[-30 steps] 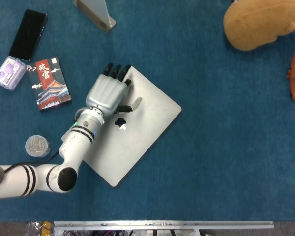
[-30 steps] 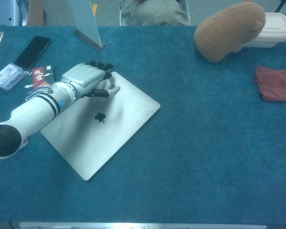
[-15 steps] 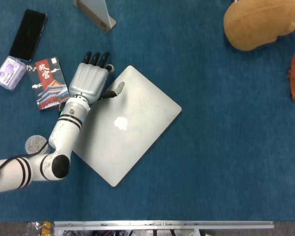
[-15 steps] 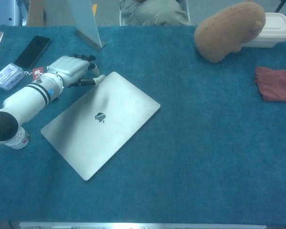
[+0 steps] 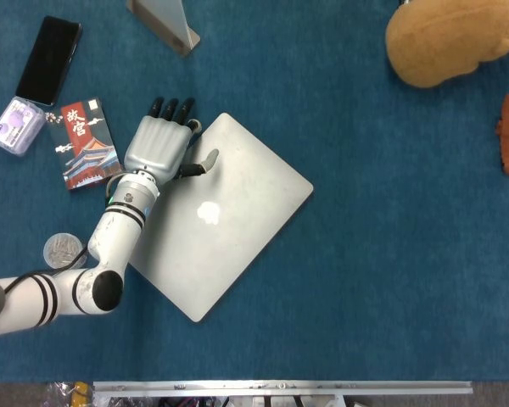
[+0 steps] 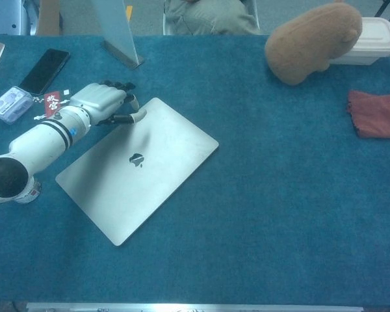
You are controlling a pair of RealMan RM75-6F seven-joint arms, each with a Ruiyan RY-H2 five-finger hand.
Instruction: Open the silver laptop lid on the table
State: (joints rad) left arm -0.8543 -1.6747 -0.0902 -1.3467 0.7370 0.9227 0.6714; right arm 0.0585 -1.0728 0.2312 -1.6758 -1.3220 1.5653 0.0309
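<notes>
While teal cloth [image 5: 382, 254] covers the table, the silver laptop [image 5: 220, 216] lies closed.

Laptop [image 5: 214, 212] lying closed at frame centre on the table [image 5: 373, 254]; left robot hand [image 5: 159, 146] sitting at its upper-left edge, thumb overlapping the lid.

Even, bluish light; soft shadows; mildly grainy.
</notes>
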